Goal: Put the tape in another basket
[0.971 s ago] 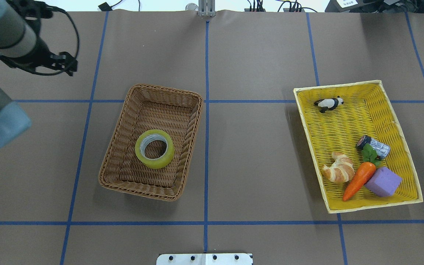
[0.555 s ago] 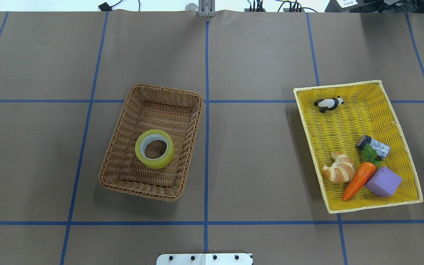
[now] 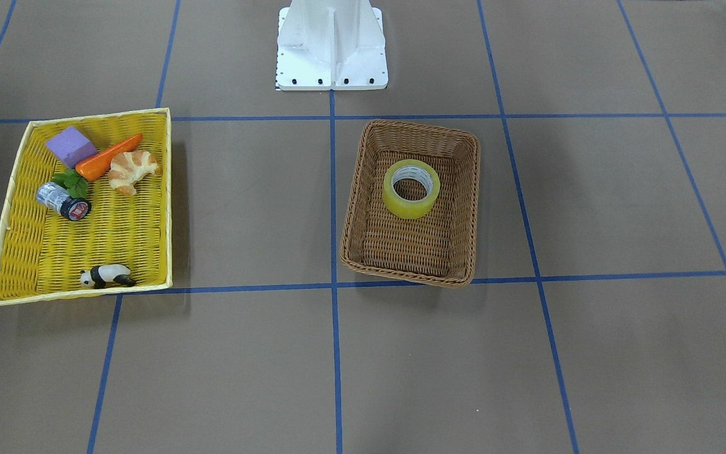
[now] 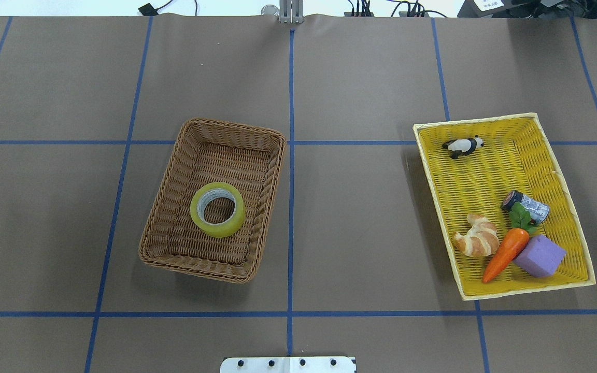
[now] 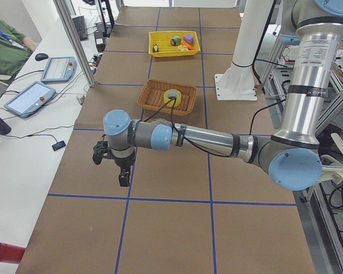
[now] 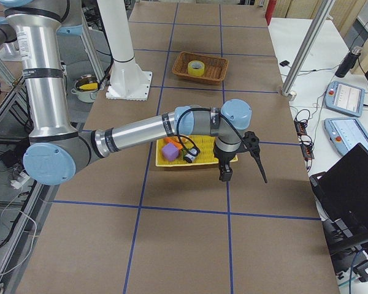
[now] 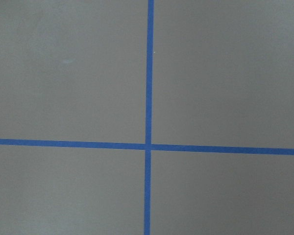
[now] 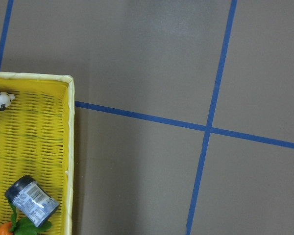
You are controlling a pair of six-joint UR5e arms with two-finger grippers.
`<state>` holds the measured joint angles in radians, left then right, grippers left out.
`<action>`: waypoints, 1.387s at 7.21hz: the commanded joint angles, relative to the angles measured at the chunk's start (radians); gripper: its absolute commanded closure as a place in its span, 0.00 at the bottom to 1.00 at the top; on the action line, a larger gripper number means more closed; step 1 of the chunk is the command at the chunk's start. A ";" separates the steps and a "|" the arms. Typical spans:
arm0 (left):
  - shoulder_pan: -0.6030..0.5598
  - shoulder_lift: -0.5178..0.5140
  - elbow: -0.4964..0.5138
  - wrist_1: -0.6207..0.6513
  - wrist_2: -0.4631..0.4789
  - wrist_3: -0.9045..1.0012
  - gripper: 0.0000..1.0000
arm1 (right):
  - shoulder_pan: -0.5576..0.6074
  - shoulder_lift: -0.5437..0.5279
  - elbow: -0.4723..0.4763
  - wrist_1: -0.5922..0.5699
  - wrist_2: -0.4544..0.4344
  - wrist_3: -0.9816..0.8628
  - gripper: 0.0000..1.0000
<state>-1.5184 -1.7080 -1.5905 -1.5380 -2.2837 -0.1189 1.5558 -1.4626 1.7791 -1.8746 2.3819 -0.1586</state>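
Exterior left shows tape (image 5: 172, 96) inside basket (image 5: 151, 98), well apart from left pincer (image 5: 123, 180).

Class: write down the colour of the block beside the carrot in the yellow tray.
The block is light purple, clearest in the overhead exterior view.

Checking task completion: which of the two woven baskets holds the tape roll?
The brown wicker basket: the tape lies flat on its floor. The yellow basket holds only a panda, croissant, carrot, jar and purple block.
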 commanded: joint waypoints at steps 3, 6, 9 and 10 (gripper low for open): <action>-0.002 0.057 0.033 -0.010 0.004 0.025 0.02 | 0.001 -0.007 -0.009 -0.006 -0.004 0.004 0.00; -0.005 0.067 0.057 -0.014 -0.005 0.024 0.02 | 0.000 -0.027 -0.035 -0.012 -0.004 0.023 0.00; -0.006 0.067 0.053 -0.013 -0.005 0.024 0.02 | 0.000 -0.028 -0.173 0.107 -0.006 0.057 0.00; -0.006 0.067 0.052 -0.013 -0.005 0.024 0.02 | 0.000 -0.025 -0.200 0.153 -0.006 0.062 0.00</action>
<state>-1.5246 -1.6415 -1.5373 -1.5509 -2.2886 -0.0951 1.5555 -1.4884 1.6234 -1.7849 2.3764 -0.1037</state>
